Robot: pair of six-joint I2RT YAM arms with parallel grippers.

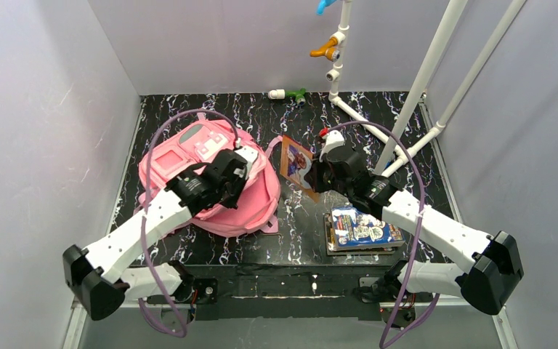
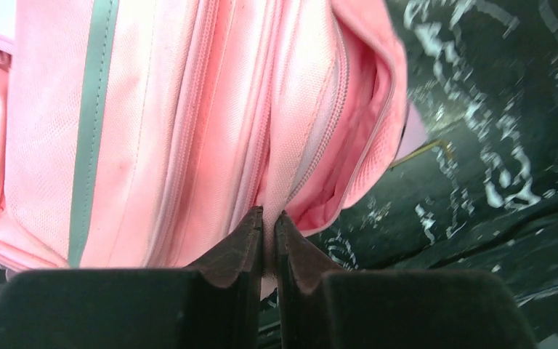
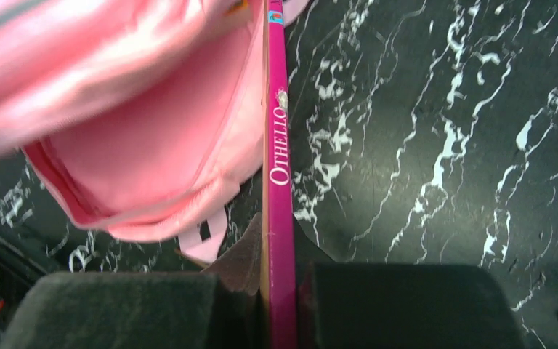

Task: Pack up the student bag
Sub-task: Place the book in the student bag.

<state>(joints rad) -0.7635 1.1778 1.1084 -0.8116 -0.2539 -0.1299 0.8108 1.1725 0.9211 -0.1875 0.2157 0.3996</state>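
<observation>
Two robot arms are working at a pink student bag (image 1: 182,156) on a black, white-veined tabletop (image 1: 298,240).

Nearest, a flat stack of glossy books (image 1: 360,229) is lying by the tabletop's front right edge, with bare tabletop showing between it and the bag. Just beyond, the left jaws are pressing almost together, pinching a thin fold of woven fabric at the rim of the bag's gaping zip opening. The soft, rounded bag is lying on the left half, close to the left edge, its opening facing right. Beside it, the right jaws are clamping a thin book (image 3: 278,145) with a magenta spine reading "Othello", holding it on edge just outside the opening. Farther back, slanting white pipes (image 1: 421,80) are crowding the far right corner, and plain walls (image 1: 43,109) are closing in three sides.
</observation>
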